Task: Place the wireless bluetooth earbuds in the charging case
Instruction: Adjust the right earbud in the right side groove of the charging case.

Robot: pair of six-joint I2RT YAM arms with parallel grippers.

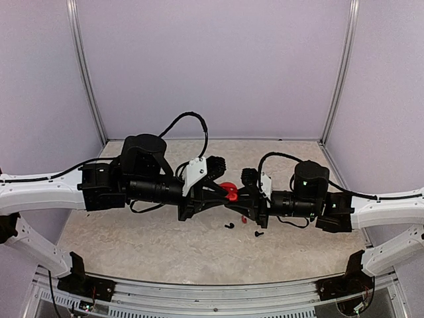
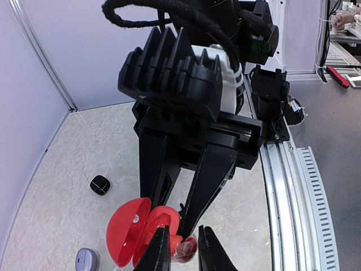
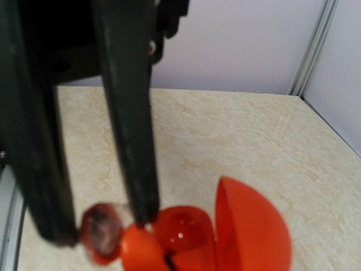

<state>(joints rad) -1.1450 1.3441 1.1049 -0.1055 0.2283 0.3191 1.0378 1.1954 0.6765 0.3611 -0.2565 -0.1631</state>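
A red charging case (image 2: 132,231) hangs open above the table, lid swung to the left, with my right gripper (image 2: 172,213) shut on its base. In the right wrist view the case (image 3: 186,237) and its raised lid (image 3: 254,226) fill the bottom edge; that gripper's own fingers do not show there. My left gripper (image 2: 184,232) is shut on a red earbud (image 2: 185,248), held just right of the case's open base. The same earbud (image 3: 101,226) sits between the left fingers (image 3: 130,141) beside the case's well. From above, both grippers meet at the case (image 1: 229,191).
A black case (image 2: 100,184) and a grey case (image 2: 86,261) lie on the table to the left. Two black earbuds (image 1: 229,226) (image 1: 258,233) and a small red piece (image 1: 243,218) lie below the grippers. The metal rail (image 2: 293,192) runs along the near edge.
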